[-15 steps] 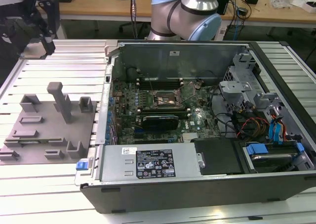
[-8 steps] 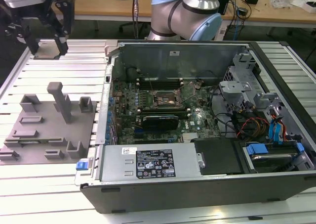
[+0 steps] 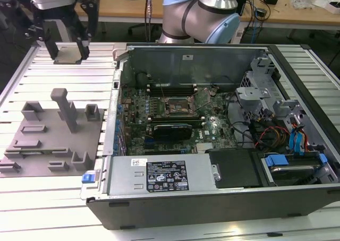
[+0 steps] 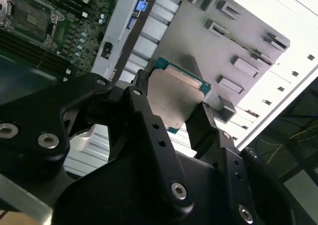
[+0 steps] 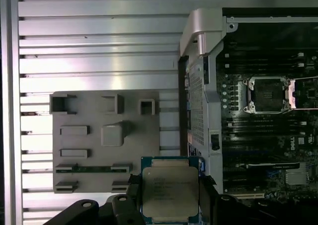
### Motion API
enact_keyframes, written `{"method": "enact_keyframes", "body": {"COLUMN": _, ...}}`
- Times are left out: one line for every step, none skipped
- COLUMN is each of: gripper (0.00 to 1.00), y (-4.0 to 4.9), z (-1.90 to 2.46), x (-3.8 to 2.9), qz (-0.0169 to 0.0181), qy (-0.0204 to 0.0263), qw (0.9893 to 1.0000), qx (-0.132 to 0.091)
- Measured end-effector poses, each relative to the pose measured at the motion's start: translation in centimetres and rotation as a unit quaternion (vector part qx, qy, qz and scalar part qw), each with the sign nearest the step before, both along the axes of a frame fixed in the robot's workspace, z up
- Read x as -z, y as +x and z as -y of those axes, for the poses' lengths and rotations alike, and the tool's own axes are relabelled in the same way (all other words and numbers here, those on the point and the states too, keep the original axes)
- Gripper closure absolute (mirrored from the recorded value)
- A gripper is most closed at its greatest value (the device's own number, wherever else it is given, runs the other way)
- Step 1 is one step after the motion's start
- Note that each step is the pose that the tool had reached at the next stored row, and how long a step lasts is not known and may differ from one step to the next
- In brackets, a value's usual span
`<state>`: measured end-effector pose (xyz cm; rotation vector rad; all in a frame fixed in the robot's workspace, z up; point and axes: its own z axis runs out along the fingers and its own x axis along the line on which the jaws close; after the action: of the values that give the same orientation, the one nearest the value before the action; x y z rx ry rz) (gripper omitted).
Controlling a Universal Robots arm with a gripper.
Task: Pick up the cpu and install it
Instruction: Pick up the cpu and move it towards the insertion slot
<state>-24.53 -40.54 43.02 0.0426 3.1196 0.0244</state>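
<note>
Closest to my second wrist view is the black gripper (image 4: 174,98). Its 2 fingers (image 4: 144,111) are pinched on opposite edges of the cpu (image 4: 179,93), which sits flat between them with its silvery top facing the lens. The first wrist view shows the same hold, the cpu (image 5: 170,192) squarely between the fingertips.

At the exterior view's left, the gripper (image 3: 68,52) holds the cpu (image 3: 68,55) over the slatted table (image 3: 48,204), apart from the grey fixture plate (image 3: 58,140) with its blocks. Further right lies the open computer case (image 3: 186,60). Its motherboard socket (image 3: 178,107) has its frame raised and is well apart from the cpu.
</note>
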Motion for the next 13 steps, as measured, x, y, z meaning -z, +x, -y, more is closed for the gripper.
{"method": "enact_keyframes", "body": {"gripper": 0.45, "y": 0.4, "z": 0.01, "x": 0.0, "qz": -0.0002, "qy": 0.0, "qw": 1.0, "qx": 0.0}}
{"method": "enact_keyframes", "body": {"gripper": 0.45, "y": 0.73, "z": 0.02, "x": -0.01, "qz": -0.0003, "qy": -0.0001, "qw": 1.0, "qx": 0.0}}
{"method": "enact_keyframes", "body": {"gripper": 0.45, "y": 1.13, "z": 0.04, "x": -0.01, "qz": -0.0004, "qy": 0.0, "qw": 1.0, "qx": 0.0}}
{"method": "enact_keyframes", "body": {"gripper": 0.45, "y": 1.48, "z": 0.05, "x": 0.0, "qz": -0.0005, "qy": -0.0001, "qw": 1.0, "qx": 0.0}}
{"method": "enact_keyframes", "body": {"gripper": 0.45, "y": 1.94, "z": 0.07, "x": 0.0, "qz": -0.0007, "qy": 0.0, "qw": 1.0, "qx": 0.0}}
{"method": "enact_keyframes", "body": {"gripper": 0.45, "y": 2.28, "z": 0.08, "x": 0.0, "qz": -0.0007, "qy": 0.0, "qw": 1.0, "qx": 0.0}}
{"method": "enact_keyframes", "body": {"gripper": 0.45, "y": 2.75, "z": 0.1, "x": 0.0, "qz": -0.0009, "qy": 0.0, "qw": 1.0, "qx": 0.0}}
{"method": "enact_keyframes", "body": {"gripper": 0.45, "y": 3.12, "z": 0.11, "x": 0.0, "qz": -0.0011, "qy": 0.0, "qw": 1.0, "qx": 0.0}}
{"method": "enact_keyframes", "body": {"gripper": 0.45, "y": 3.5, "z": 0.12, "x": 0.0, "qz": -0.0012, "qy": 0.0, "qw": 1.0, "qx": 0.0}}
{"method": "enact_keyframes", "body": {"gripper": 0.45, "y": 3.88, "z": 0.14, "x": 0.0, "qz": -0.0015, "qy": 0.0, "qw": 1.0, "qx": 0.0}}
{"method": "enact_keyframes", "body": {"gripper": 0.45, "y": 4.38, "z": 0.16, "x": 0.0, "qz": -0.0017, "qy": 0.0, "qw": 1.0, "qx": 0.0}}
{"method": "enact_keyframes", "body": {"gripper": 0.45, "y": 4.76, "z": 0.18, "x": 0.0, "qz": -0.0019, "qy": -0.0001, "qw": 1.0, "qx": 0.0}}
{"method": "enact_keyframes", "body": {"gripper": 0.45, "y": 5.21, "z": 0.2, "x": 0.0, "qz": -0.0021, "qy": 0.0, "qw": 1.0, "qx": 0.0}}
